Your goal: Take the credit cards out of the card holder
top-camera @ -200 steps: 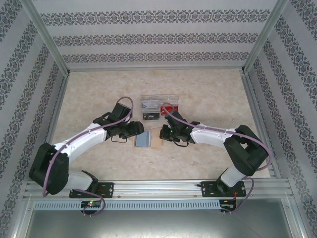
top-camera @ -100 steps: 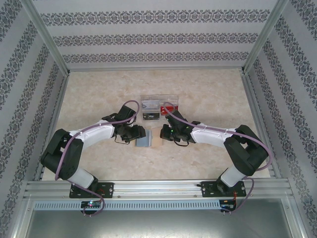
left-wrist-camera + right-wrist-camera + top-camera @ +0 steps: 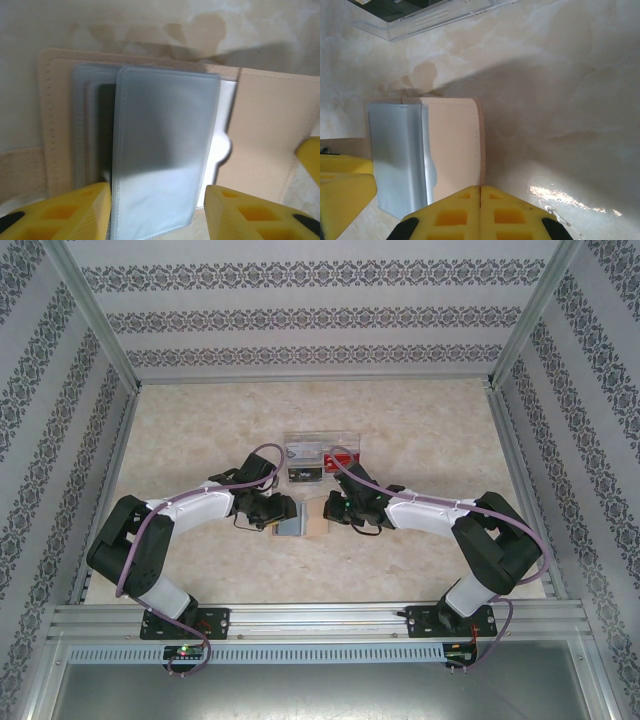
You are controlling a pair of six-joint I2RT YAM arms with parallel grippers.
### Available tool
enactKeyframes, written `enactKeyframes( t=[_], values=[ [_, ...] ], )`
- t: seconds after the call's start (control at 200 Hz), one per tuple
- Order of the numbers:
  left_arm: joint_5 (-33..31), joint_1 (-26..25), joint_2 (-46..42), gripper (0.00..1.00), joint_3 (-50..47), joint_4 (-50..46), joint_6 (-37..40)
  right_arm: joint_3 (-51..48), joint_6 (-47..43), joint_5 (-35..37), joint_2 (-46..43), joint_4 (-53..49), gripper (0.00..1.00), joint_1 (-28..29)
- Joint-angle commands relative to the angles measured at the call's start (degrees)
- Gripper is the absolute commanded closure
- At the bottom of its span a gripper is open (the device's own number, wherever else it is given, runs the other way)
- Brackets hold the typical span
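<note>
The card holder [image 3: 298, 525] lies open on the table between the two grippers, beige outside [image 3: 265, 130] with grey-blue plastic sleeves [image 3: 165, 145] inside. My left gripper [image 3: 157, 212] is open and straddles the near end of the top sleeve. Its left finger touches the sleeve's edge and its right finger stands clear. My right gripper [image 3: 480, 195] is shut, its tips resting on the edge of the beige flap [image 3: 452, 145]. I can make out no credit cards inside the cloudy sleeves. A red card [image 3: 343, 456] lies in the clear tray.
The clear plastic tray [image 3: 322, 440] stands just behind the holder, holding a dark card [image 3: 305, 473] too; its corner [image 3: 435, 22] is close to my right wrist. Patterned walls and metal posts bound the table on three sides.
The left arm has folded in, and its gripper has slid right over the holder's left half, narrowing slightly. The right arm and the holder have stayed put.
</note>
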Motion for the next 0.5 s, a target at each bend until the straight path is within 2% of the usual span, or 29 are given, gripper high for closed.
enactKeyframes(
  t=[0.0,0.495],
  values=[
    [4.2,-0.9,0.1,0.48,-0.4,4.6,1.1,-0.9,0.6,-0.1,0.9,0.8,1.00,-0.5],
    [9.4,-3.5,2.3,0.48,4.5,6.8,1.4,-1.4,0.7,0.1,0.7,1.0,1.00,-0.6]
  ],
)
